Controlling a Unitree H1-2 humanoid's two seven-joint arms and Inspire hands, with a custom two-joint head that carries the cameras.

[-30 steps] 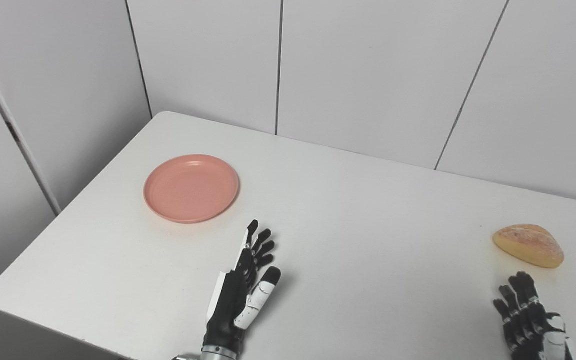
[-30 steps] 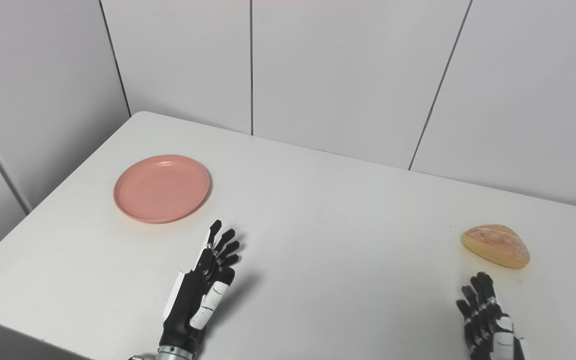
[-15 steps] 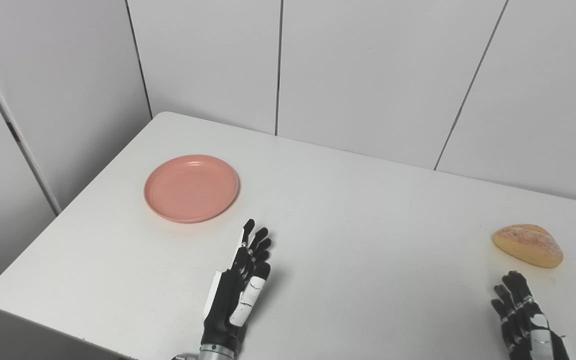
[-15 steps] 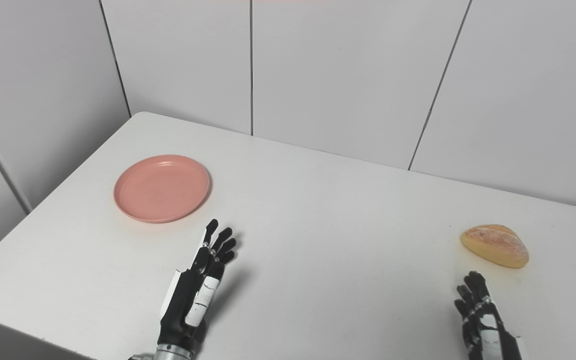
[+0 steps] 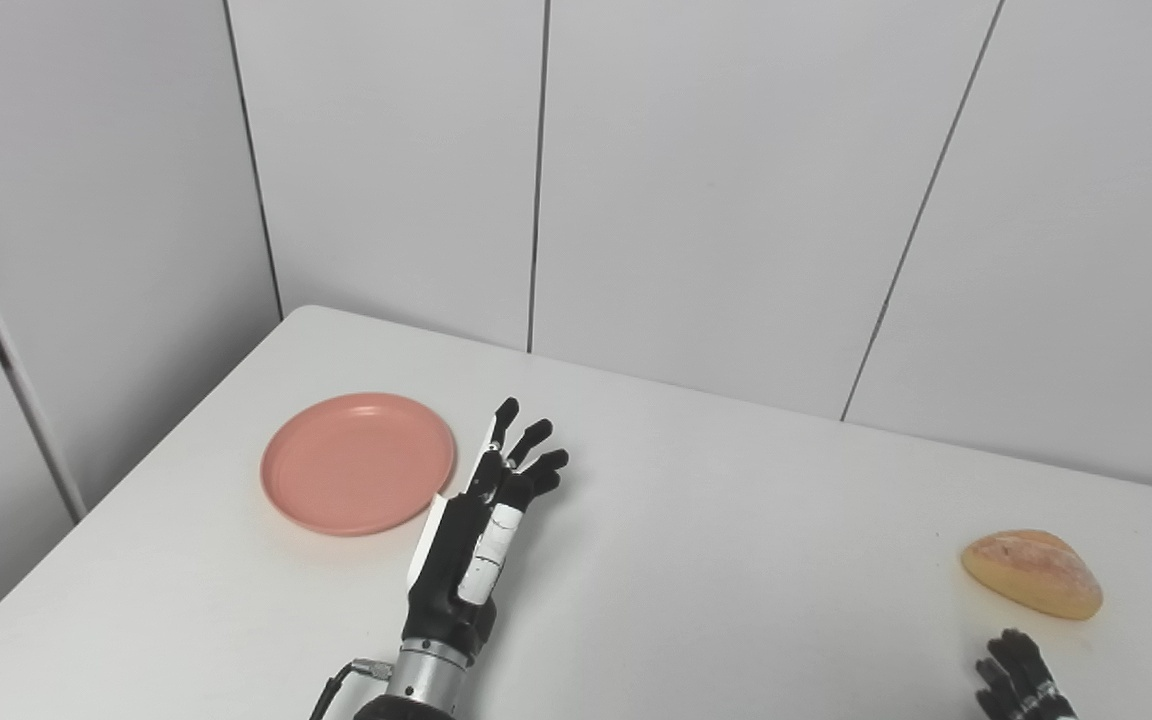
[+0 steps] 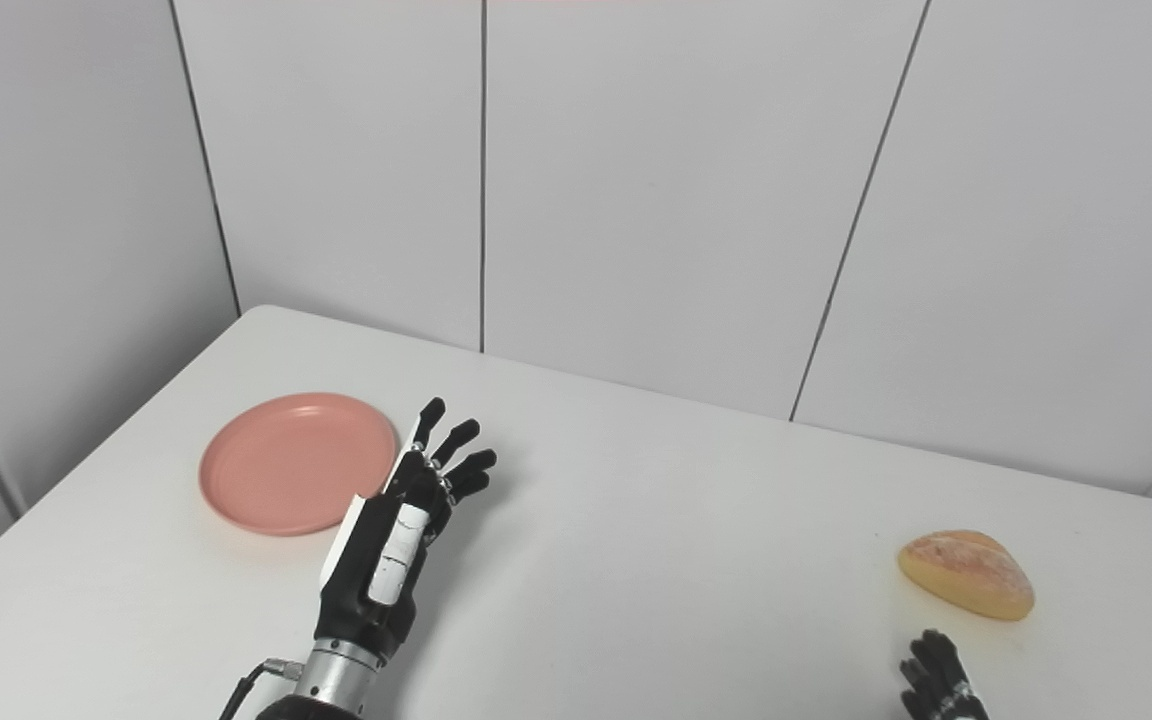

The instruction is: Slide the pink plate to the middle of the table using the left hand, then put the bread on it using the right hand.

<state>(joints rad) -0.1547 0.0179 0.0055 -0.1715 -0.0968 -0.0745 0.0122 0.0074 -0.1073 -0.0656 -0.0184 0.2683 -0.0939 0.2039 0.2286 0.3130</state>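
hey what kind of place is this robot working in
Probably a lab or test booth, not a kitchen: a bare white table boxed in by plain white wall panels, holding only a pink plate and a piece of bread, like a staged trial.

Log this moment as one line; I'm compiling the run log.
stage: reaching plate | left robot hand: open, beside pink plate | right robot hand: mostly out of frame | bread: untouched

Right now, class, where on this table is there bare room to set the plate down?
The widest bare patch lies mid-table, between the left hand and the bread. Another runs along the far edge of the table by the wall. It is crowded at the left, where the hand sits beside the pink plate, and at the right, where the other hand is near the bread.
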